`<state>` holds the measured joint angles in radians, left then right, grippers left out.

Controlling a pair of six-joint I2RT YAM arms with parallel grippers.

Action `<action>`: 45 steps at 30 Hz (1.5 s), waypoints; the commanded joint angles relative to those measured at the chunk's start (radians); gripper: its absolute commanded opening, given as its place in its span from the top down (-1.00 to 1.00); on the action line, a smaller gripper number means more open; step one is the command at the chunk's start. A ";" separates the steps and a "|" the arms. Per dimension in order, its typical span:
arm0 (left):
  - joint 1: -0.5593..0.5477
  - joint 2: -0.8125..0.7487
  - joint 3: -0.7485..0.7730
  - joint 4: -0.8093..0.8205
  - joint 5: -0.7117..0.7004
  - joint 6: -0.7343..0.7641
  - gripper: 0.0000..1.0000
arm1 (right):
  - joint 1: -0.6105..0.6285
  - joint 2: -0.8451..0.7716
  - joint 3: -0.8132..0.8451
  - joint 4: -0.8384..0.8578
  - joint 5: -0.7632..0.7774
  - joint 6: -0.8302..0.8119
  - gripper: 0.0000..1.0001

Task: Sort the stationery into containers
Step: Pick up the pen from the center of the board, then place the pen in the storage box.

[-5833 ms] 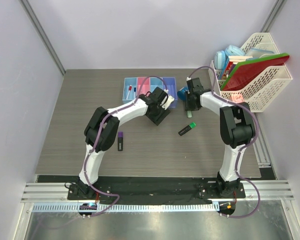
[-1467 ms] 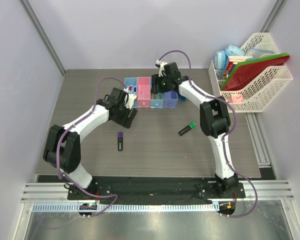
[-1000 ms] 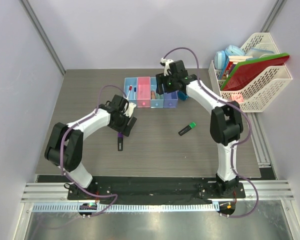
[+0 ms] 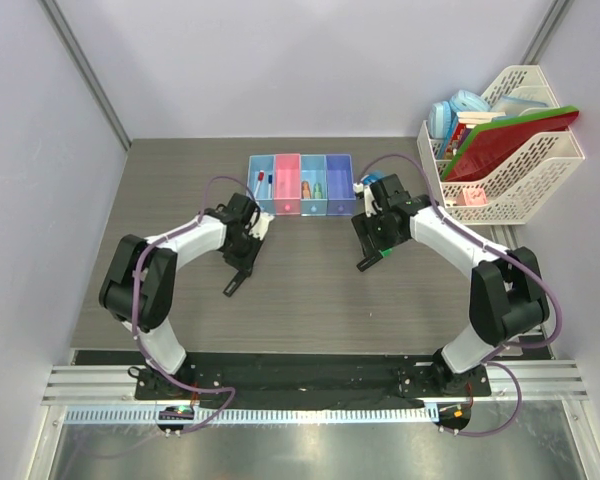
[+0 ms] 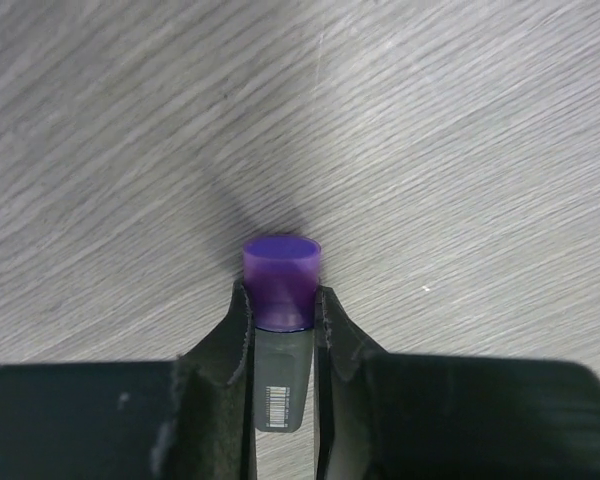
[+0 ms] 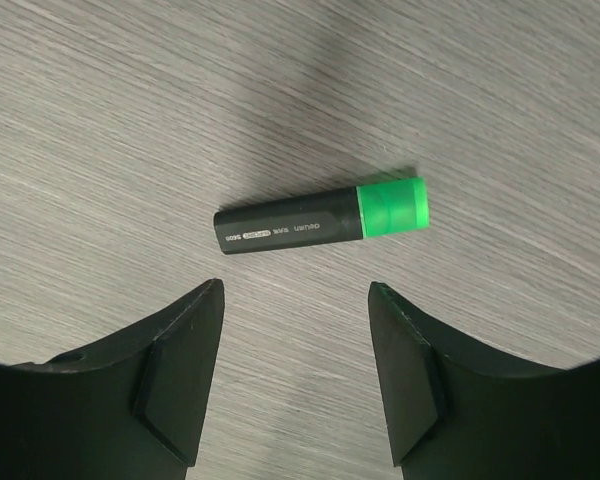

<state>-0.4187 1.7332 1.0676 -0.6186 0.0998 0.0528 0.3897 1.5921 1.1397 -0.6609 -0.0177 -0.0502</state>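
Your right gripper (image 6: 295,300) hung open just short of the green highlighter (image 6: 320,220), its long axis running finger to finger. Your left gripper (image 5: 280,298) was clamped on the purple highlighter (image 5: 280,262)

Top view: bright, even, diffuse light from overhead. The grain of the table (image 4: 180,200) was resolved throughout, with faint, soft-edged shadows on the table under both arms. Hard white glare lay on the metal rail (image 4: 310,413) just past the table's near edge. Upright posts behind the table leaned outward, a sign of wide-lens distortion.

Left wrist view: table grain sharp. The purple highlighter (image 5: 280,265) threw a dark, blurred shadow onto the table. The left gripper (image 5: 280,300) was near-black and soft-edged.

Right wrist view: the green highlighter (image 6: 322,222) was crisp, its print legible. A broad soft shadow crossed the table at the frame's top. The right gripper (image 6: 295,300) was underexposed.
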 commanded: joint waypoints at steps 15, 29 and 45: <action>0.014 0.158 0.663 0.092 0.087 -0.088 1.00 | -0.115 0.117 -0.020 0.014 -0.131 0.139 -0.27; 0.047 0.493 0.985 0.152 0.057 -0.221 1.00 | -0.121 0.213 -0.008 0.033 -0.248 0.162 -0.27; 0.093 0.526 1.034 0.258 0.090 -0.357 1.00 | -0.124 0.269 0.015 0.057 -0.301 0.174 -0.23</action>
<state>-0.3233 2.2490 2.0407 -0.4168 0.1764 -0.2653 0.2634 1.8137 1.1515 -0.6395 -0.3042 0.1127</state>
